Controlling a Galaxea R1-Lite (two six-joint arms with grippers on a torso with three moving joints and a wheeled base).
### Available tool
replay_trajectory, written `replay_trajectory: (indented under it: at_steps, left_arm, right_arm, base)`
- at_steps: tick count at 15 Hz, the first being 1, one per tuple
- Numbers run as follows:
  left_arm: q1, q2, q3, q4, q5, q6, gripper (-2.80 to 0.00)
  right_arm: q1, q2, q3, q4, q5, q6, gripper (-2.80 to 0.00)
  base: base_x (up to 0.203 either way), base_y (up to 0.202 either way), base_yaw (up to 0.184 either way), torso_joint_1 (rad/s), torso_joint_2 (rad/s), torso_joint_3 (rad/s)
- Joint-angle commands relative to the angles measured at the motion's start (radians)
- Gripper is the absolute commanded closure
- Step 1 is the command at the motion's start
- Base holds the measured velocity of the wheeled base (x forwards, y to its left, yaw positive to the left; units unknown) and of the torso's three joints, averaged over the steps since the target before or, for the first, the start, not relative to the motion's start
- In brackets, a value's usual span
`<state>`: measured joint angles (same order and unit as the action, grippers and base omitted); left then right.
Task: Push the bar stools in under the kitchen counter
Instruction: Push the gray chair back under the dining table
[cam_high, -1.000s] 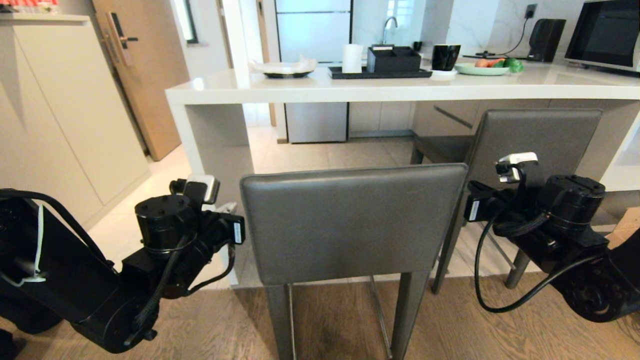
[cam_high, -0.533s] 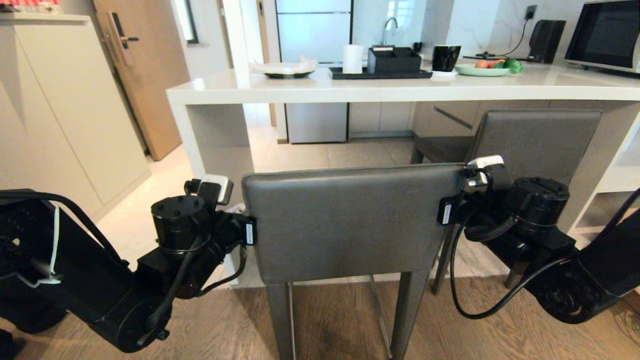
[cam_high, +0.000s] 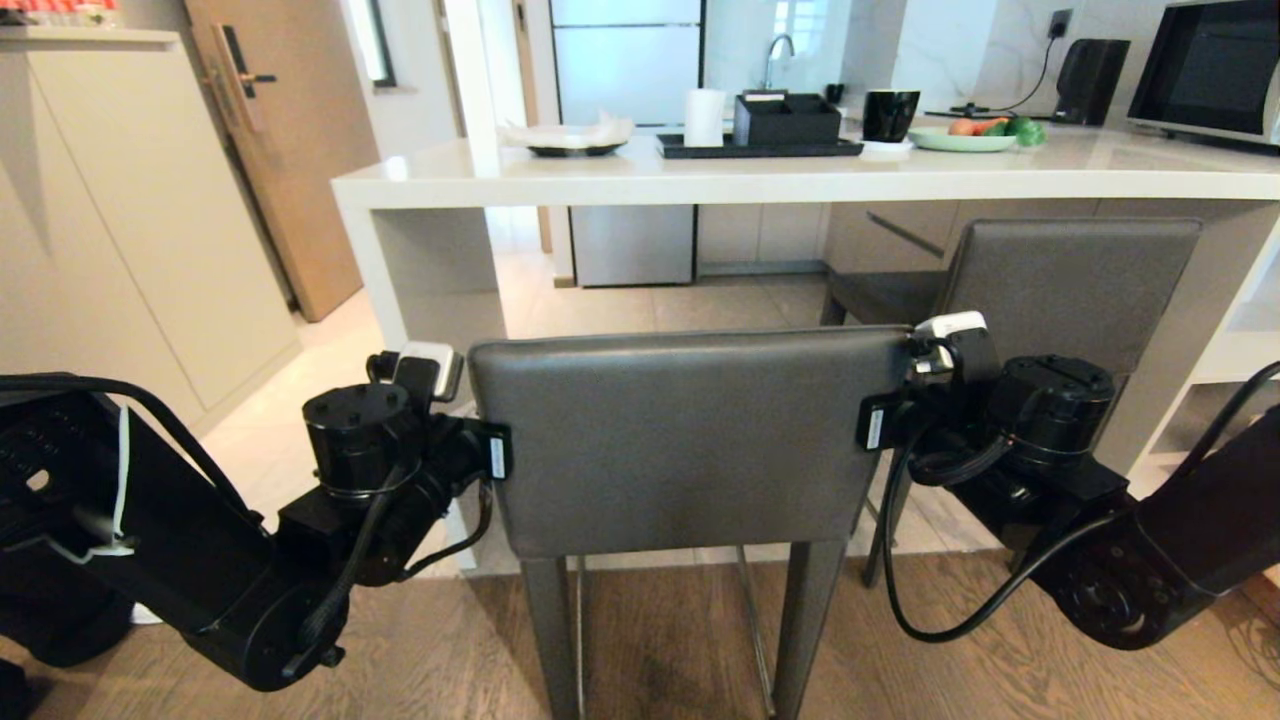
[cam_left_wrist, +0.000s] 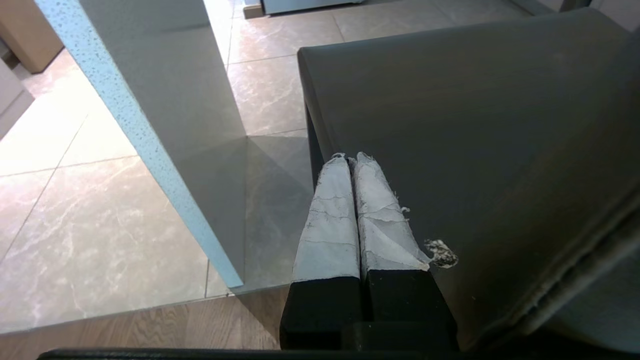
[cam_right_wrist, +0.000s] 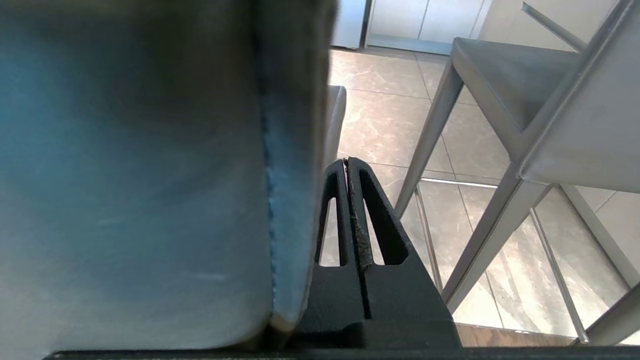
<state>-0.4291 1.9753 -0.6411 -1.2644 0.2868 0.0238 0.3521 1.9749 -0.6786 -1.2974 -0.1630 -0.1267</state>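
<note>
A kitchen with pale floor tiles meeting wood flooring fills the head view. The kitchen counter spans from 10 to 2 o'clock, its white side panel dropping at 10 o'clock. One of the bar stools, the near stool, stands at centre, its backrest facing the camera, out in front of the counter edge. The far stool sits at 2 o'clock, its seat partly under the slab. On the counter top at 12 o'clock lie a black tray and a black cup; a plate of vegetables sits at 1 o'clock. The left gripper, at 9 o'clock, lies against the near stool's left edge, its taped fingers pressed together, empty. The right gripper, at 3 o'clock, lies just beside the backrest's right edge, fingers clenched on nothing.
</note>
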Motion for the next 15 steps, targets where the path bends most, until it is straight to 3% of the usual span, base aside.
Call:
replay_trajectory:
  at_steps: [1,6,15]
  left_arm:
    - [0.001,-0.003,0.001,-0.004,0.003,0.002,0.0]
    - [0.001,-0.004,-0.002,-0.003,0.003,0.004,0.0]
    - [-0.002,-0.003,-0.002,-0.003,0.003,0.007,0.0]
  right_arm:
    - [-0.004,0.004,0.001,-0.006,-0.001,-0.001,0.0]
    - [-0.006,0.005,-0.004,-0.003,-0.001,-0.002,0.0]
    - [-0.005,0.004,-0.004,-0.003,-0.001,-0.004,0.0]
  base:
    - [0.0,0.0,0.0,0.0,0.0,0.0]
    - [0.0,0.0,0.0,0.0,0.0,0.0]
    - [0.181,0.0,0.002,0.002,0.0,0.005]
